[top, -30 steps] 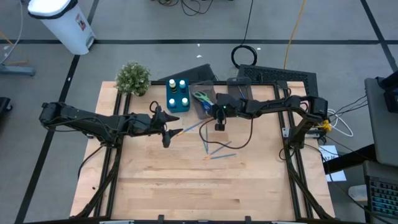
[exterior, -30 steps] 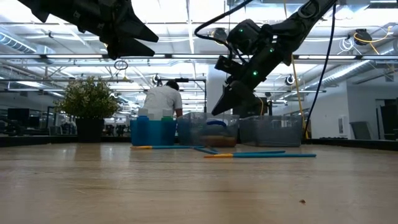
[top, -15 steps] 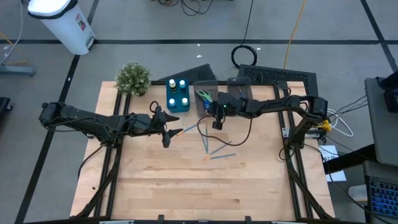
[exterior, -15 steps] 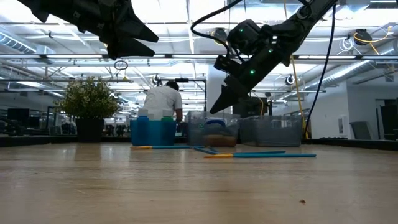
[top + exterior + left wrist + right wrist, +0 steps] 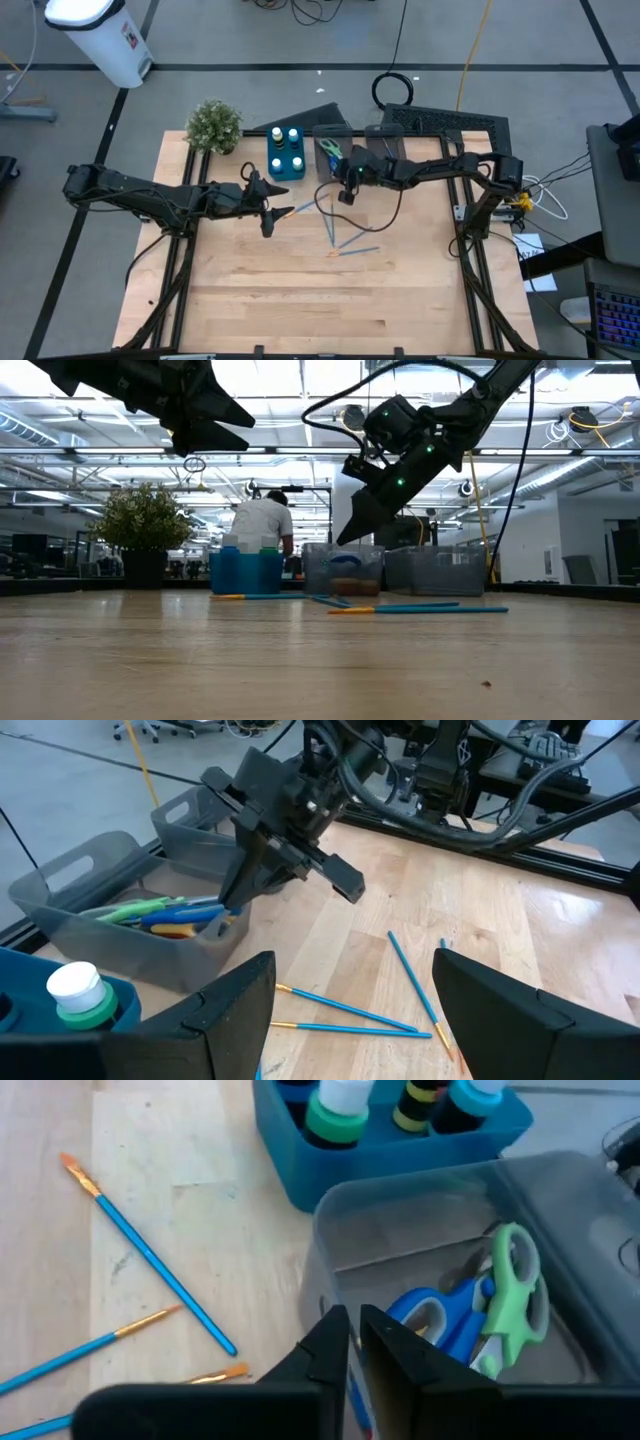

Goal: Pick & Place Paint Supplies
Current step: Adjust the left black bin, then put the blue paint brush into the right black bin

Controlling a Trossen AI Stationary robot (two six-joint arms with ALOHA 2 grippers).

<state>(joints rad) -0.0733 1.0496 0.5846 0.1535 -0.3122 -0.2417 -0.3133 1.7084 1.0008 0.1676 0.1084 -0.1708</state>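
Scissors (image 5: pixel 470 1305) with green and blue handles lie inside the clear grey bin (image 5: pixel 327 163) at the far middle of the bench (image 5: pixel 300 290), just right of the blue bin (image 5: pixel 287 160) that holds the small capped bottles (image 5: pixel 285 147). The right pincer (image 5: pixel 342 197) hangs at the near edge of that grey bin, its fingers drawn almost together with only a thin slit between them and the bin's rim caught in it. Compared with a second ago it has slid a little to the left and toward the bin, and its slack cable now loops differently beneath it; the fingers look to have just begun to part. That suggests the scissors are already delivered and the arm is nearly free for another item. Thin blue brushes (image 5: pixel 350 241) remain loose on the bench, near the middle, unmoved since the earlier frames, so the sorting is only partly done. The left pincer (image 5: pixel 268 214) waits over the left-centre of the bench, fingers apart and empty, exactly where it was before. A small potted plant (image 5: pixel 214 125) stands at the far left corner.
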